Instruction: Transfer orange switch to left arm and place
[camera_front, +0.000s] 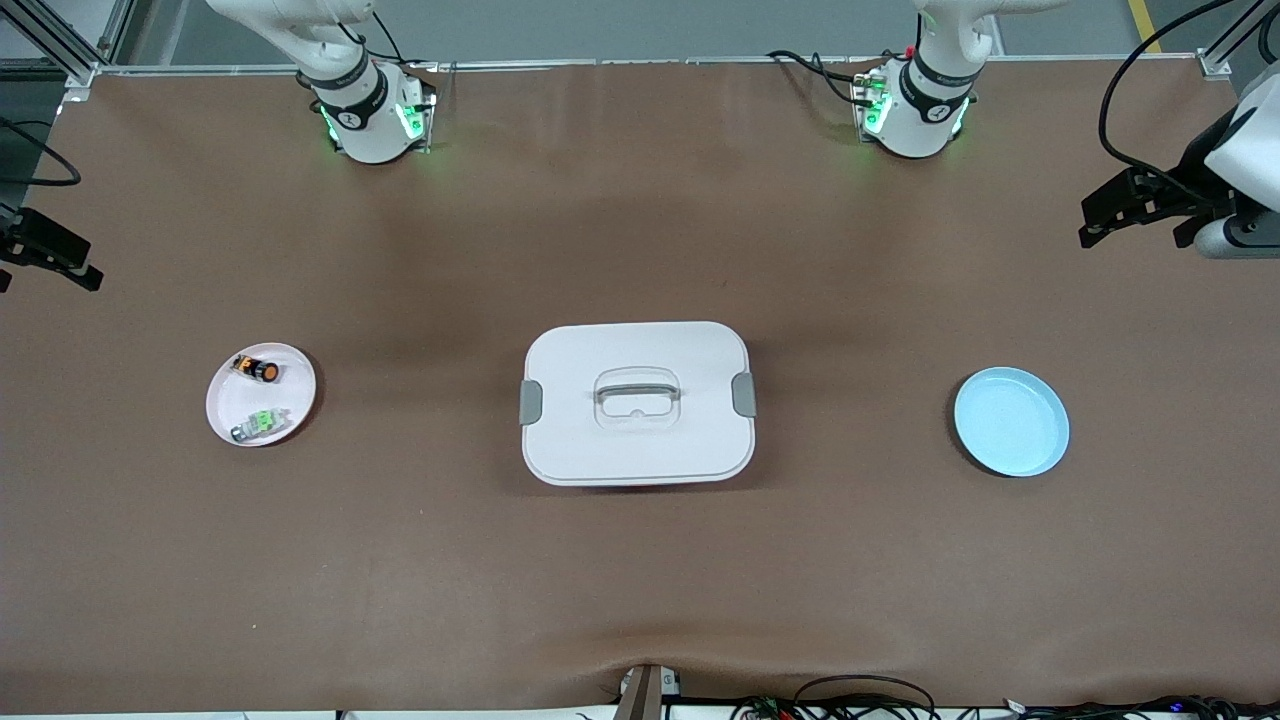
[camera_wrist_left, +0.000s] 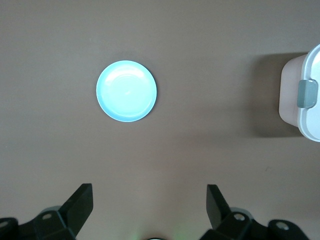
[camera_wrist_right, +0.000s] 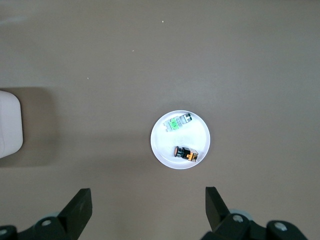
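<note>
Lowest in the front view among the things on the brown table (camera_front: 640, 580) is the box (camera_front: 638, 402), white and lidded with grey side latches and a grey handle on top, sitting closed at the middle; the orange switch (camera_front: 257, 368) lies on its side in a white plate (camera_front: 296, 388) toward the right arm's end of the table, well apart from the box; on the same plate, nearer the front camera and not touching it, lies a green-and-grey switch (camera_front: 260, 423); toward the left arm's end sits a light blue plate (camera_front: 1010, 421), also well apart from the box; the right gripper (camera_wrist_right: 149, 202) hangs high over the table near the white plate, its fingers (camera_wrist_right: 81, 204) spread wide and holding nothing, the switch (camera_wrist_right: 185, 153) showing below it; the left gripper (camera_wrist_left: 150, 200) hangs high over the table near the blue plate (camera_wrist_left: 126, 91), fingers (camera_wrist_left: 83, 198) likewise spread wide and holding nothing, with one latched end of the box (camera_wrist_left: 306, 97) at the edge of its view.
</note>
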